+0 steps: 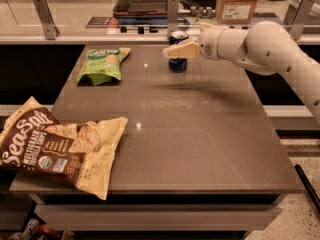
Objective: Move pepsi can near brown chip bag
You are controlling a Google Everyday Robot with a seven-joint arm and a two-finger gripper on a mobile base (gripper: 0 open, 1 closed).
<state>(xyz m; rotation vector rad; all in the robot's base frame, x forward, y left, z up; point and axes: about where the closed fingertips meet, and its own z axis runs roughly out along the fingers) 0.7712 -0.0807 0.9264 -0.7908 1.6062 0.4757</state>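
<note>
At the far edge of the table (200, 134), gripper (176, 49) across the pepsi can (178, 64), grasp unclear

Smooth plastic hand (180, 50) at the metal pepsi can (178, 65), on glossy table (200, 134)

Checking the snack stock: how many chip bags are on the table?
2: green bag far left, brown chip bag overhanging the near left edge. The claw is at the pepsi can.
</note>
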